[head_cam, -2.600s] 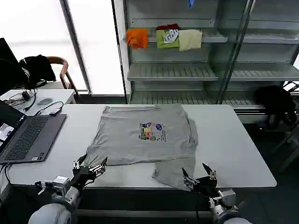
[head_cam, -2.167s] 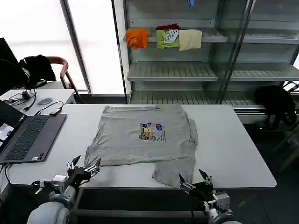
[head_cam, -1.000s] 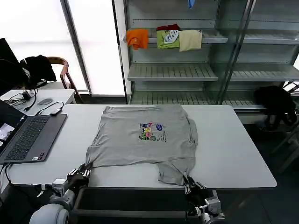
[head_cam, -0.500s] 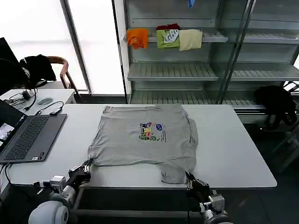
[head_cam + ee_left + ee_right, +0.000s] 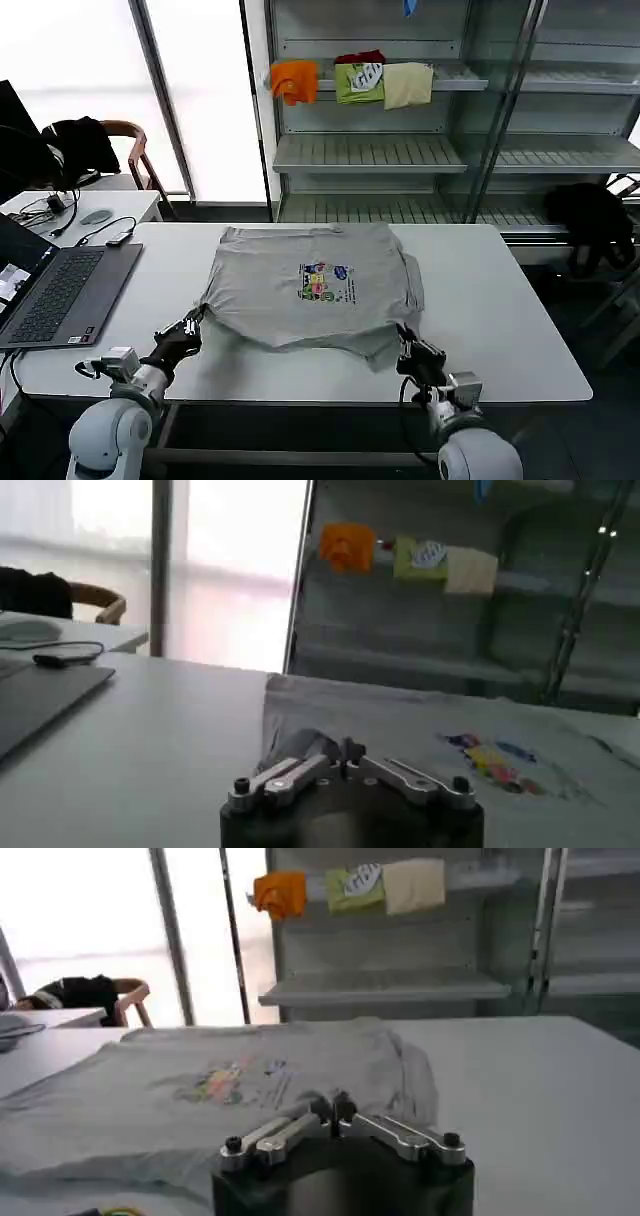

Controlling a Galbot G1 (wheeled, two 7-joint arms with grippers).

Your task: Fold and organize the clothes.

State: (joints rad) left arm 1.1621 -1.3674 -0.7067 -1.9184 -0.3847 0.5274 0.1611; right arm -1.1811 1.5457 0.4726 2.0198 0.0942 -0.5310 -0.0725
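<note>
Apparently unreadable chest print (image 5: 326,281), grey shirt (image 5: 300,310), both grippers pinching near side

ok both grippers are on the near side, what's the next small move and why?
Probably carry both corners together toward the far side. The left gripper and right gripper are each shut on a near corner of the grey shirt, with the lower part lifted while the rest lies flat on the table.

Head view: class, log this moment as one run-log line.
left pincer: shut on shirt near corner | right pincer: shut on shirt near sleeve | table: shirt print-up
</note>
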